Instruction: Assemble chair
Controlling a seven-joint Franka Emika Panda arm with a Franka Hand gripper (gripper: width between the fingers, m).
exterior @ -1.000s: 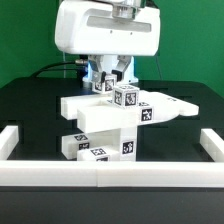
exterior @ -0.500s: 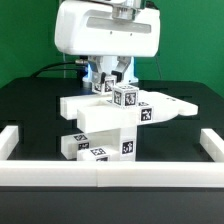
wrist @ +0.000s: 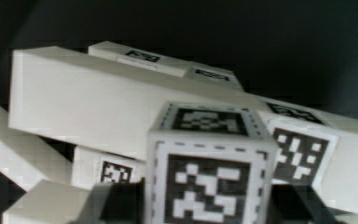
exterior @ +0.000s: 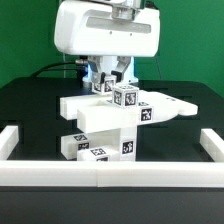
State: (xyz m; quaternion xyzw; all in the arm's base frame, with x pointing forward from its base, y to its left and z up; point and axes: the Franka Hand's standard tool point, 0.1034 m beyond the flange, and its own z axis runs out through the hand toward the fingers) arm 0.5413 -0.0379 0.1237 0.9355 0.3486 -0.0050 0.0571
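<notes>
the arm's end [exterior: 108,35] is a bulky white shell, glossy, with rounded corners, wide like a housing. a grey metal fitting sits on top of it, in the middle. below the shell the gripper [exterior: 110,80] hangs down, its body darker, with a blue glow or blue part showing on the outer sides of the fingers [exterior: 122,73], which look pale grey to white and short. a thin black cable trails away from behind the gripper toward the exterior view's left. just under the fingertips the parts are too crowded to make out screws or markings. only the fingers of the arm show in the wrist view.
</notes>
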